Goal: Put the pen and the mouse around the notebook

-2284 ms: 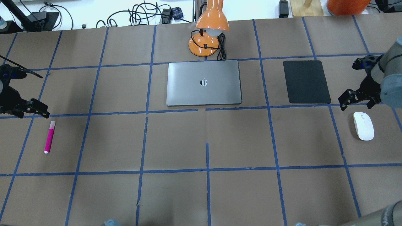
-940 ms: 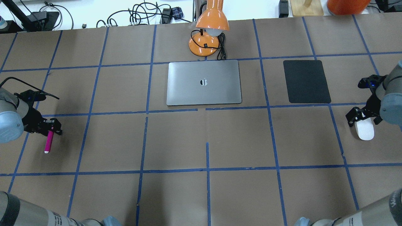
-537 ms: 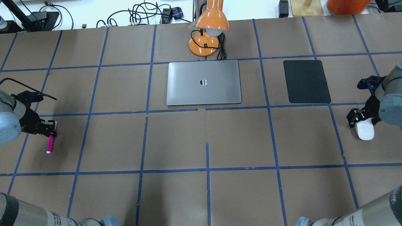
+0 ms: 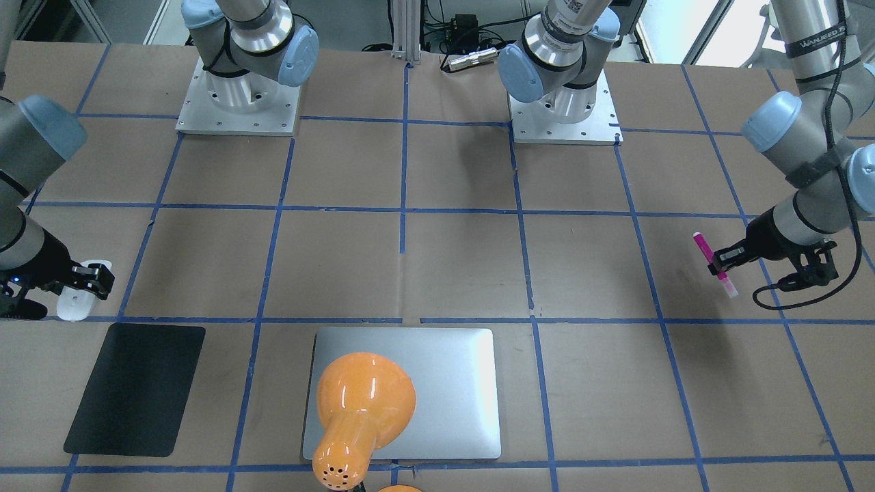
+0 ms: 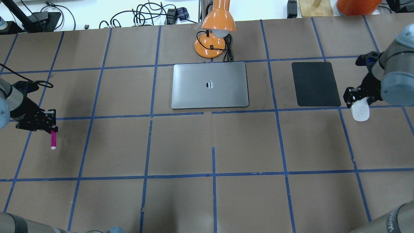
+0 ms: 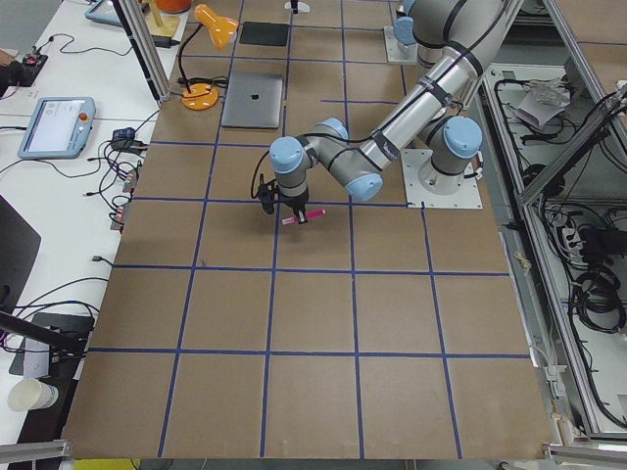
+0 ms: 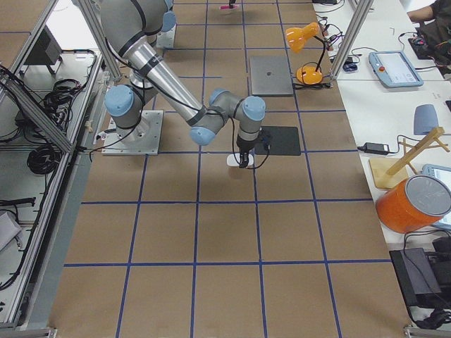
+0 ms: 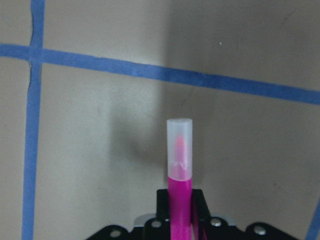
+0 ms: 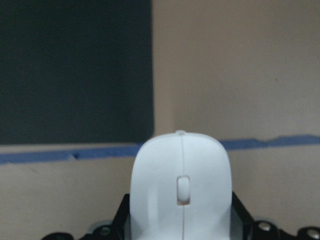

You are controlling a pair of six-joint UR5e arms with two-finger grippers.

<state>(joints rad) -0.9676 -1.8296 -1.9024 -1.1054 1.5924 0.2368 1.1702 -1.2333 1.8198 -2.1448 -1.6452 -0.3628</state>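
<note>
The magenta pen (image 5: 53,139) hangs off the table at the far left, with my left gripper (image 5: 51,128) shut on its upper half. Its pale cap (image 8: 180,147) points away from the fingers in the left wrist view. My right gripper (image 5: 358,101) is shut on the white mouse (image 5: 360,111) and holds it just right of the black mat's near corner. From the right wrist view, the mouse (image 9: 180,195) sits between the jaws over a blue tape line. The silver notebook (image 5: 210,84) lies closed at the table's centre back, far from both grippers.
A black mat (image 5: 315,84) lies right of the notebook. An orange desk lamp (image 5: 215,32) with its cable stands just behind the notebook. Blue tape lines grid the brown table (image 5: 213,145). Both arm bases (image 4: 236,102) are bolted at the robot's side.
My left gripper has lifted the pen off the table and drawn it slightly back. My right gripper has carried the mouse up and toward the black mat.
</note>
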